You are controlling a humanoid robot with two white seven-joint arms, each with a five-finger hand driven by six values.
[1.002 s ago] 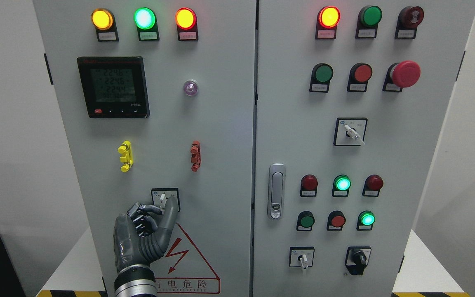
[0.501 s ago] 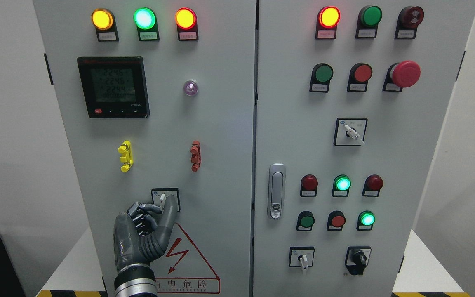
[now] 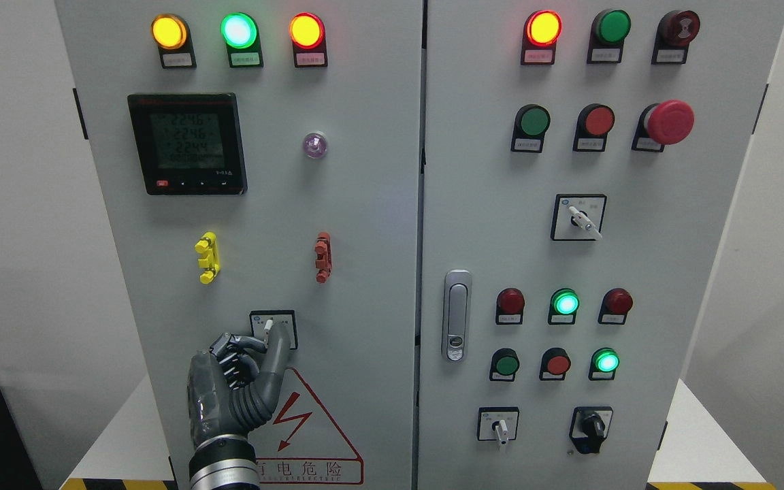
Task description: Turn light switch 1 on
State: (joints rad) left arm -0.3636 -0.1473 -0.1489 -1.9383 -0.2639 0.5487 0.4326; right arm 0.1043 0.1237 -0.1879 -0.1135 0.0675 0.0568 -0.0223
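From the head camera, the left hand (image 3: 239, 381) reaches up at the lower left door of the grey cabinet (image 3: 365, 272), its fingers (image 3: 242, 348) and thumb pinched around the white lever of the light switch (image 3: 268, 328), which sits low on that door, just above the red warning triangle (image 3: 310, 425).

Left hand (image 3: 232, 391) raised upright, fingers (image 3: 239, 350) curled, thumb extended upward.
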